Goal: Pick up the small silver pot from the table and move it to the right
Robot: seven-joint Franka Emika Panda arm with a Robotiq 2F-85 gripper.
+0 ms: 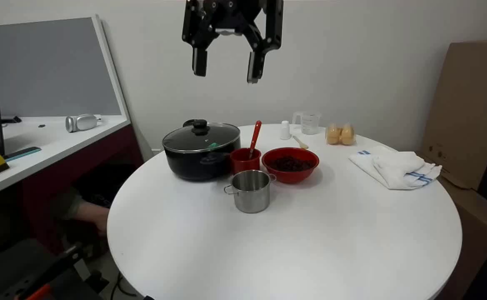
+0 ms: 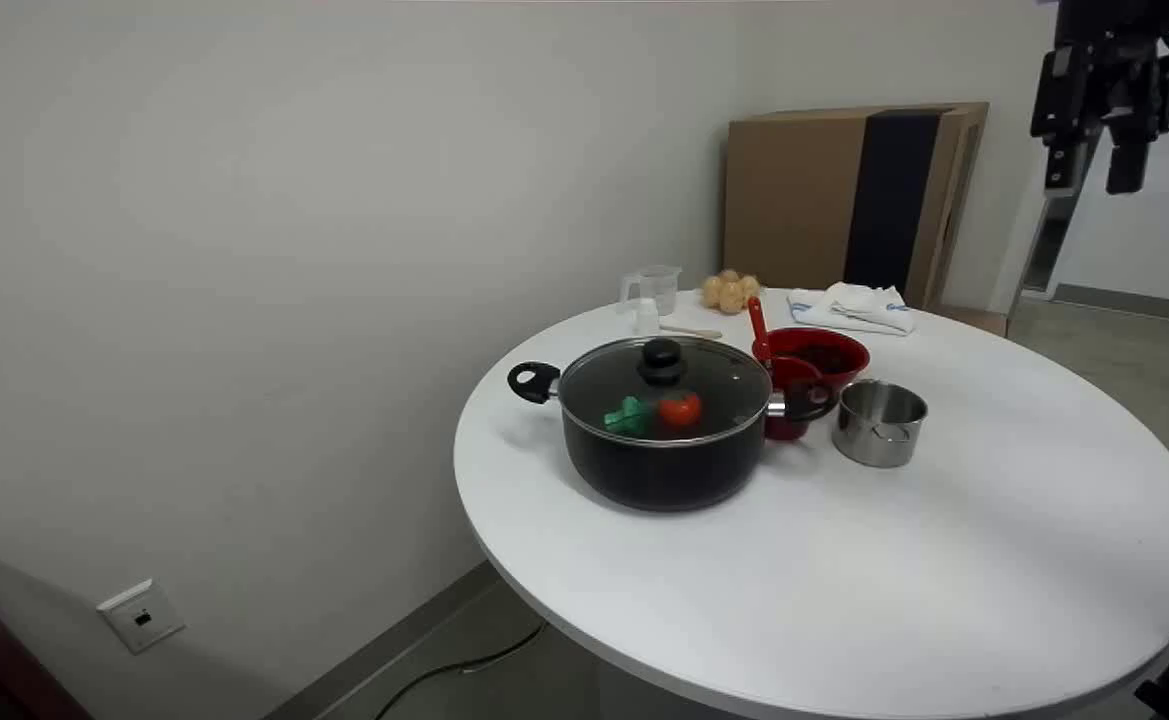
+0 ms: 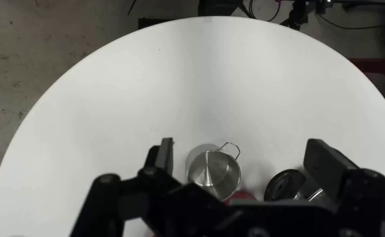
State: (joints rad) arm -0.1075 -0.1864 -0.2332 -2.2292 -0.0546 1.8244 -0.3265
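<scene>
The small silver pot [image 1: 251, 196] stands upright on the round white table [image 1: 310, 254], with its wire handles out to the sides. It also shows in an exterior view [image 2: 876, 432], and from above in the wrist view [image 3: 214, 171], where my gripper's body hides its lower edge. My gripper [image 1: 226, 75] is open, holds nothing and hangs high above the table. In an exterior view the gripper [image 2: 1094, 186] is at the top right, well apart from the pot. In the wrist view the pot lies between the fingers [image 3: 240, 142], nearer the left one.
A large black lidded pot [image 1: 197, 162], a red cup [image 1: 243, 161] with a red-handled utensil [image 1: 255, 137] and a red bowl [image 1: 290, 175] stand close behind the silver pot. A shaker, measuring cup, eggs and towel [image 1: 393, 166] lie farther back. A cardboard box [image 1: 468, 112] stands beyond.
</scene>
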